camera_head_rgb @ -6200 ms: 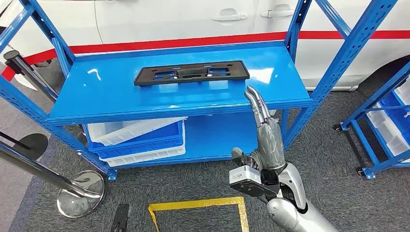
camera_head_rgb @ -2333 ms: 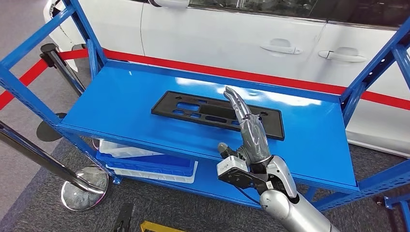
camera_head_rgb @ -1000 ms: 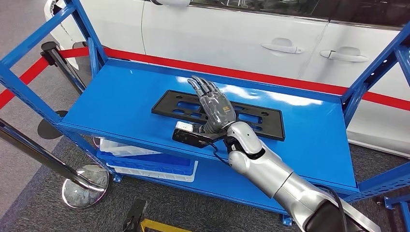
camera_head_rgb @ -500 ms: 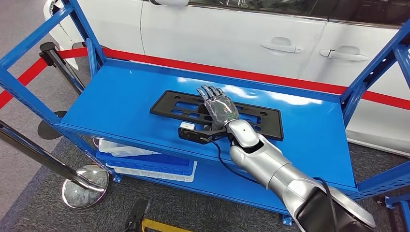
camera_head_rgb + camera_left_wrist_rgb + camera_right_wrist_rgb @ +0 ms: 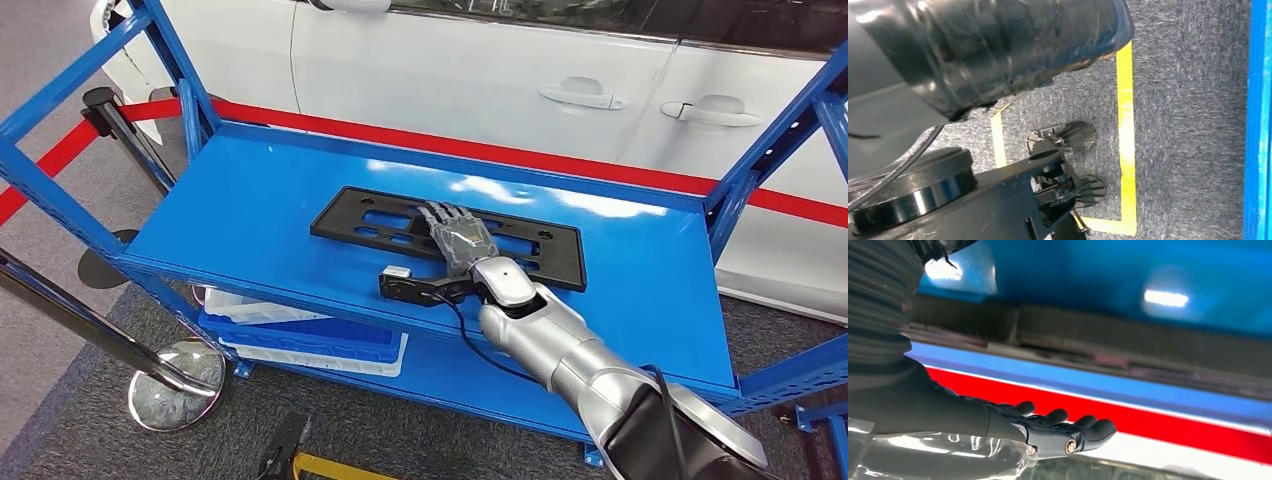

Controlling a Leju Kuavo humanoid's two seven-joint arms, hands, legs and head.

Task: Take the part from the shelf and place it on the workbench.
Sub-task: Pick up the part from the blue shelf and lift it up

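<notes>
Now your right hand (image 5: pixel 460 238) hovers flat, fingers spread, holding nothing, above the black part (image 5: pixel 352 223) on the blue shelf (image 5: pixel 240 215).

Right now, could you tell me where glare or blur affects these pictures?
Head view: sharp, white glare patches on the glossy blue metal shelf behind the flat black plastic part. Right wrist view: shelf blurred, two bright reflections; right hand sharper. Left wrist view: near dark parts blurred.

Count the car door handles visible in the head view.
2, both on the white car behind the shelf: one door handle above the shelf's middle, the other door handle further right, near the right upright. Others may lie outside the frame.
</notes>
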